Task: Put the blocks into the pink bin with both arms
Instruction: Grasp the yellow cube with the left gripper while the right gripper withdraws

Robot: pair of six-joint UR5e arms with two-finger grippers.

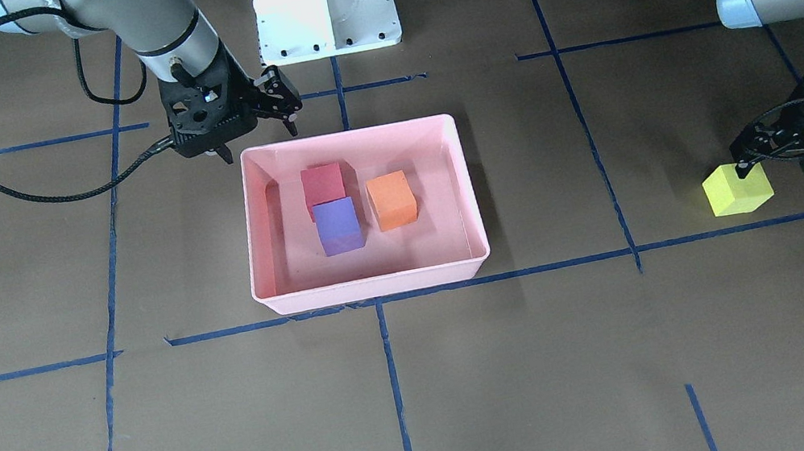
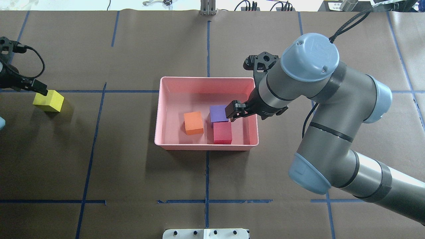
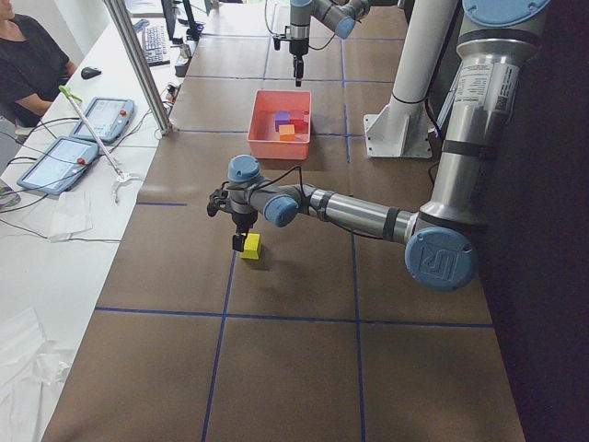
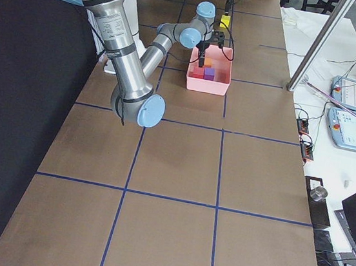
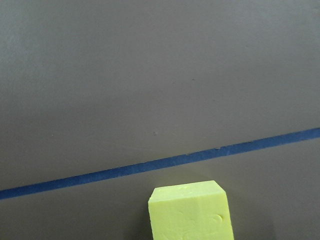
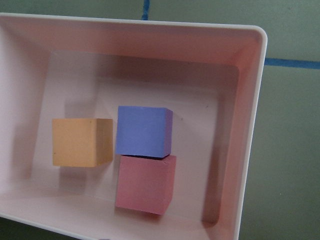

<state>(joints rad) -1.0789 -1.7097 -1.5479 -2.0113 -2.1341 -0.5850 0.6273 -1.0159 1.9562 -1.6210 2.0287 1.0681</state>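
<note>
The pink bin (image 1: 371,286) stands mid-table and holds the red block (image 1: 323,185), the purple block (image 1: 337,226) and the orange block (image 1: 391,200). The right wrist view looks down on these three blocks (image 6: 142,131). My right gripper (image 1: 258,139) hangs open and empty above the bin's corner nearest the right arm. The yellow-green block (image 1: 737,188) rests on the table far to my left, outside the bin. My left gripper (image 1: 752,168) is right over it, fingers spread, one fingertip at its top edge. The block shows low in the left wrist view (image 5: 191,212).
The white pedestal base (image 1: 324,2) stands behind the bin. Blue tape lines (image 1: 397,390) grid the brown table. An operator (image 3: 28,55) sits at a side table with tablets (image 3: 64,161) beyond the table's far long edge.
</note>
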